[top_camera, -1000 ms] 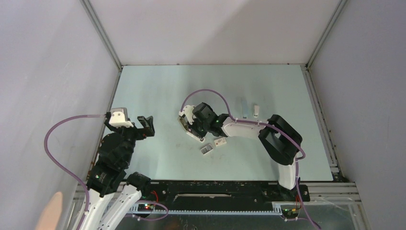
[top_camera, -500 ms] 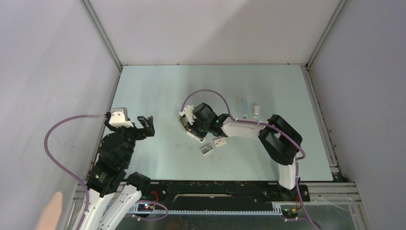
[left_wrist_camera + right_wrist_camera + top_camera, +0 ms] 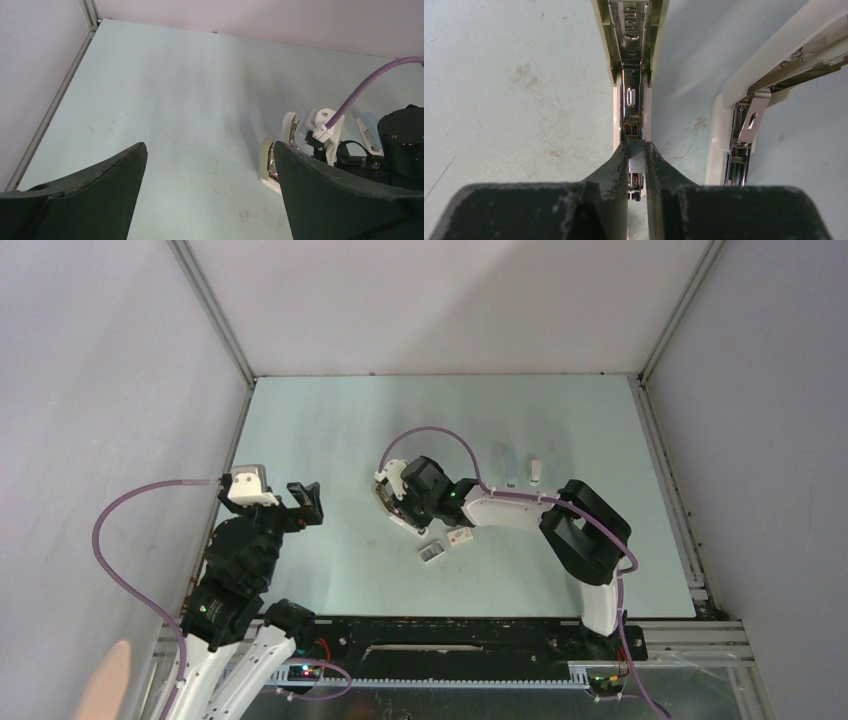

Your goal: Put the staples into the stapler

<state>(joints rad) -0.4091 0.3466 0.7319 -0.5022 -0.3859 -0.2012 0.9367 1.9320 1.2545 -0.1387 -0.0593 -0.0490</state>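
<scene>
Fingers [image 3: 615, 167] of right gripper [image 3: 636, 150] nearly closed, pinching staples [image 3: 636, 160]; strip's long axis parallel to stapler [image 3: 631, 50] channel. No change from earlier frames.

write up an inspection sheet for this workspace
surface: pale green table, scuffed and stained near the stapler
job's things: stapler lying open, magazine exposed; staple strip lined up with it; staple tray nearby
clutter: white box, pale blue strip, small white piece
grippers: left gripper open, empty; right gripper shut on staple strip
cables: purple cable looped over each arm
surroundings: grey enclosure walls
</scene>
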